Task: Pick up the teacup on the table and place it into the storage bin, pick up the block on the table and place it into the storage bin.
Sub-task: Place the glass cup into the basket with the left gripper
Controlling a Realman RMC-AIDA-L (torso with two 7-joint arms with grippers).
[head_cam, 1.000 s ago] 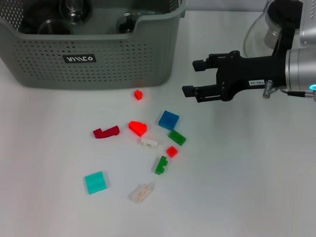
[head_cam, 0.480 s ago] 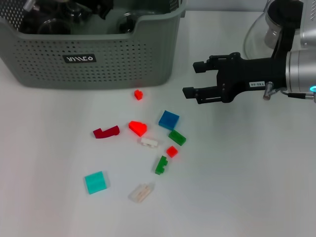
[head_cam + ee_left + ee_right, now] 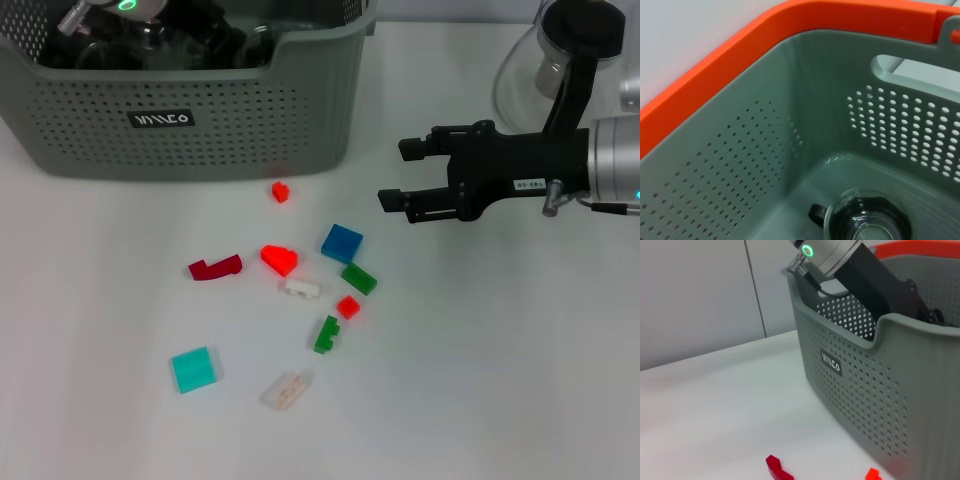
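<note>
The grey-green storage bin point(image 3: 200, 120) stands at the table's far left. My left arm point(image 3: 185, 25) reaches down into it, and its black gripper body point(image 3: 882, 287) dips behind the rim in the right wrist view. A glass teacup point(image 3: 867, 222) with a black handle sits on the bin's floor point(image 3: 805, 200) in the left wrist view. Several small blocks lie in front of the bin, among them a blue block point(image 3: 342, 243), a red-orange one point(image 3: 279, 260) and a teal one point(image 3: 192, 369). My right gripper point(image 3: 395, 175) hovers open and empty, to the right of the blocks.
A glass vessel point(image 3: 530, 70) stands at the far right behind my right arm. Other blocks: small red point(image 3: 280, 191), dark red point(image 3: 215, 267), green point(image 3: 358, 278), white point(image 3: 301, 288), green point(image 3: 326, 334), clear point(image 3: 287, 390). The bin's black label point(image 3: 831, 362) faces the right wrist camera.
My left arm has come into view over the bin and moved rightward inside it. My right gripper has drifted slightly right and down, still open.
</note>
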